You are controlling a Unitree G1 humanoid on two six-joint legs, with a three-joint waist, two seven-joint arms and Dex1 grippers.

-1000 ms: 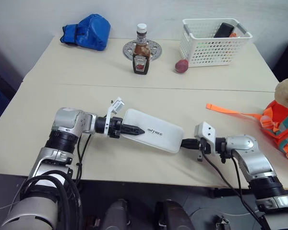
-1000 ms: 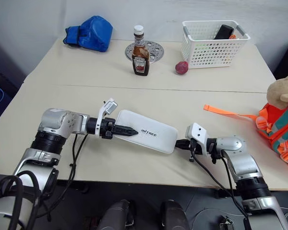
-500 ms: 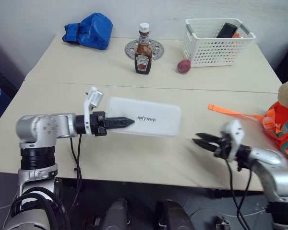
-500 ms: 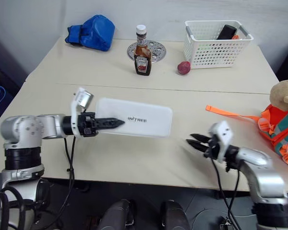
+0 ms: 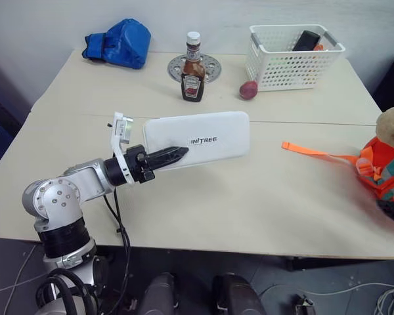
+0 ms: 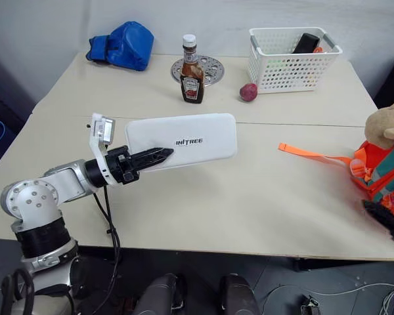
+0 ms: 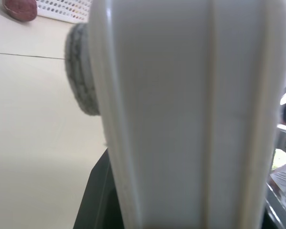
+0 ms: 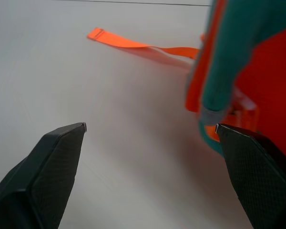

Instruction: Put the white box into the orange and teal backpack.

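Left eye view: my left claw [image 5: 174, 155] is clamped on the near end of the white box [image 5: 200, 138], holding it clear of the table [image 5: 249, 197] so it can travel.
Box: lifted, broad lettered face toward my head camera, long axis running toward my right, where the bag is.
Backpack: the orange and teal backpack [image 6: 386, 177] sits at the table's right edge, plush toy [image 6: 385, 125] on top, strap [image 6: 312, 153] trailing on the table.
Right claw [image 8: 150, 138]: spread wide and empty beside the backpack, I judge to open the bag.
Left wrist view: the box's edge runs straight out between my fingers.
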